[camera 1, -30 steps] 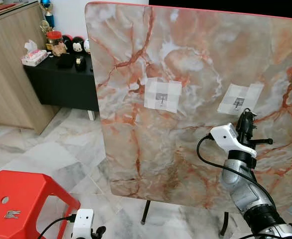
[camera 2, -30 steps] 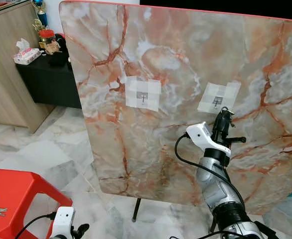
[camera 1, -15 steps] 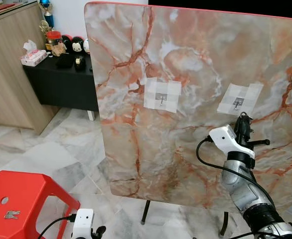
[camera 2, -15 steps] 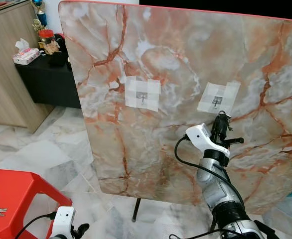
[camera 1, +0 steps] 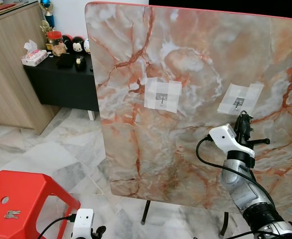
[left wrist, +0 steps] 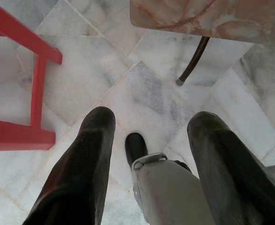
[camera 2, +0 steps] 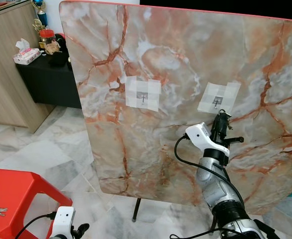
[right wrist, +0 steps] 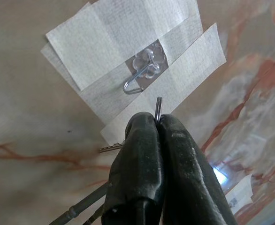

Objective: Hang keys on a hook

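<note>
Right gripper pinches the key ring, at five o'clock from the taped hook; no writing legible.

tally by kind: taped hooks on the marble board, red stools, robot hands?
Taped hooks: 3 (left hook, middle hook, right hook)
Red stools: 1 (stool)
Robot hands: 2 (right hand pinching a key ring below the middle hook, left hand hanging idle)
Total: 6

Floor: pale grey-veined marble tiles. Big orange-veined marble tabletop stands on edge on dark legs. Red plastic stool near left. Behind, low black table with tissue pack, jar, small toys, beside wooden cabinet. White wall behind.
</note>
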Available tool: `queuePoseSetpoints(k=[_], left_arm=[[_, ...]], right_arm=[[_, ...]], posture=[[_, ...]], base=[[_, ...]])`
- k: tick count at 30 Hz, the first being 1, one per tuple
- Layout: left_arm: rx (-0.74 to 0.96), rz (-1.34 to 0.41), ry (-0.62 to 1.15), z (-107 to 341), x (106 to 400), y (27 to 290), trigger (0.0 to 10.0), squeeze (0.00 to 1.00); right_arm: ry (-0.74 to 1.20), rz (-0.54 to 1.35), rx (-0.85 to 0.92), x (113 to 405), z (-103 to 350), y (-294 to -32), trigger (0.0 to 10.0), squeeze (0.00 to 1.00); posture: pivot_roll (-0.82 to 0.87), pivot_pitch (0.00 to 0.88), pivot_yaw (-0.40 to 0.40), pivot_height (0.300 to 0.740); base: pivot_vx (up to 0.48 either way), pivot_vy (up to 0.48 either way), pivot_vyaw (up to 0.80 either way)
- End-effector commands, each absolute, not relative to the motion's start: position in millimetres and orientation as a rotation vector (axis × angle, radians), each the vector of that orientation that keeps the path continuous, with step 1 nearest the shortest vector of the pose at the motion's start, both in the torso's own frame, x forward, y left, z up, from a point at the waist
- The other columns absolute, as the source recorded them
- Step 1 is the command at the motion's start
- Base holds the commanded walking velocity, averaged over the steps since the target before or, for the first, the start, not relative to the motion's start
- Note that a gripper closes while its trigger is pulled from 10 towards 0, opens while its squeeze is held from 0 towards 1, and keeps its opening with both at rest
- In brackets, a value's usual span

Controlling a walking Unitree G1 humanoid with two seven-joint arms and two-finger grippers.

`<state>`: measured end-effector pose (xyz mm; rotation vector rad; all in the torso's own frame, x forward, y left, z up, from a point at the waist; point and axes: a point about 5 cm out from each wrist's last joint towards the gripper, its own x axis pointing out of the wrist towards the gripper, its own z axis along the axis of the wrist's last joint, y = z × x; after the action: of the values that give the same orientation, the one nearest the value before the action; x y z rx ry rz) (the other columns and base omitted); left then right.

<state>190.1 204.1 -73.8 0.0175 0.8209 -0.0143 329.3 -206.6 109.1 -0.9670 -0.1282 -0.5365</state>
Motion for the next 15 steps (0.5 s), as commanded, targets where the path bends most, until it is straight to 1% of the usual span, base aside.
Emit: queuePoseSetpoints(k=[1, 15], left_arm=[[0.023, -0.016, 0.825, -73.9, 190.1, 204.4, 10.0, 0.00], [0.022, -0.016, 0.826, -74.1, 189.7, 204.5, 10.0, 0.00]], right_arm=[[-0.149, -0.538, -0.963, 334.5, 116.2, -206.2, 10.0, 0.00], [-0.134, -0.512, -0.963, 339.4, 116.9, -204.9, 10.0, 0.00]], posture=[[0.10, 0.000, -0.069, 0.740], [0.10, 0.000, -0.069, 0.740]], base=[[0.000, 0.000, 0.00], [0.000, 0.000, 0.00]])
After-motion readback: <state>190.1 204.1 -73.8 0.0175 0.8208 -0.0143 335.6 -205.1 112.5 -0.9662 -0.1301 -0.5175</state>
